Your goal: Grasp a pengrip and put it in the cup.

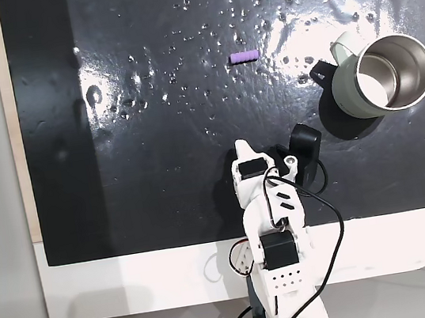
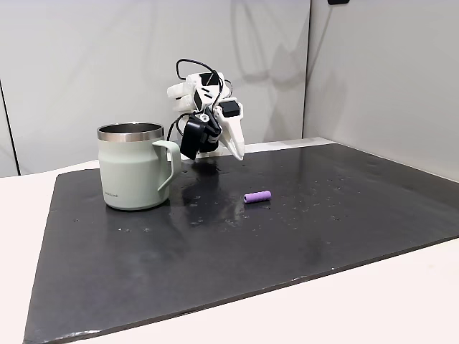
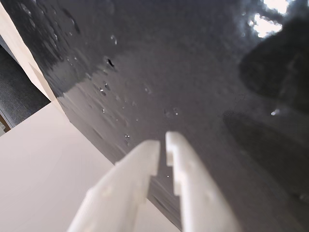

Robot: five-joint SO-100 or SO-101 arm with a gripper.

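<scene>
The gripper (image 3: pixel 163 142) was nearly closed and held nothing: in the wrist view its two white fingers (image 3: pixel 133 169) ran side by side with only a thin slit between them, tips above the mat (image 3: pixel 193 72) close to its edge, where the pale tabletop (image 3: pixel 38 164) began. In a fixed view from above, the arm (image 1: pixel 274 222) was folded back over the mat's near edge, its gripper (image 1: pixel 245 150) pointing onto the mat. In a fixed view from the opposite side, the gripper (image 2: pixel 235 150) hung tilted downward at the mat's far edge, behind the cup.

The mat (image 1: pixel 156 159) was black, glossy and dimpled, with bright reflections scattered across it, and it covered most of the white table (image 1: pixel 135 282). A strip of light wood (image 1: pixel 7 118) showed along its left side in the view from above.

Further out from the arm, the pengrip (image 1: pixel 244 57) lay on its side on the bare mat, well apart from the gripper. In the side view the pengrip (image 2: pixel 257 196) rested to the right of the cup (image 2: pixel 133 168), near it but not touching. The cup (image 1: pixel 384 76) stood upright at the mat's right side in the view from above, handle turned toward the pengrip.

Behind the table rose plain pale wall panels (image 2: pixel 373 72).
</scene>
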